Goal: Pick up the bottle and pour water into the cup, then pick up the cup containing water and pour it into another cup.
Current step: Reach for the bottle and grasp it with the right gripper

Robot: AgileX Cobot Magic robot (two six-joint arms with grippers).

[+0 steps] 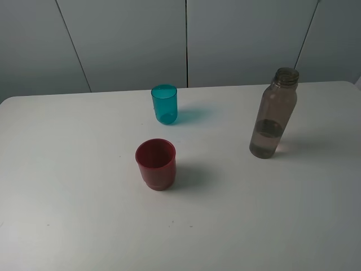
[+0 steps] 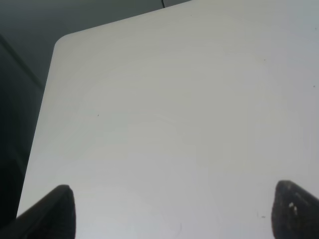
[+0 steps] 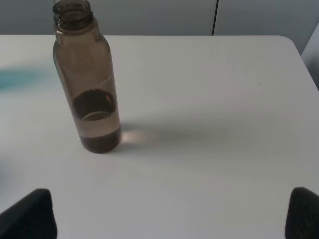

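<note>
A tall smoky grey-brown bottle [image 1: 273, 114] stands upright and uncapped on the right of the white table, with some water in its lower part; it also shows in the right wrist view [image 3: 87, 79]. The teal cup [image 1: 164, 104] stands at the back centre. The red cup [image 1: 156, 164] sits nearer the front. Neither arm appears in the exterior view. My right gripper [image 3: 172, 214] is open, its fingertips [image 3: 30, 214] wide apart, short of the bottle. My left gripper [image 2: 174, 211] is open over bare table, nothing between its fingertips [image 2: 55, 211].
The white table [image 1: 254, 214] has rounded corners; its far left corner [image 2: 62, 42] shows in the left wrist view, with a dark drop beyond. Grey wall panels stand behind the table's back edge.
</note>
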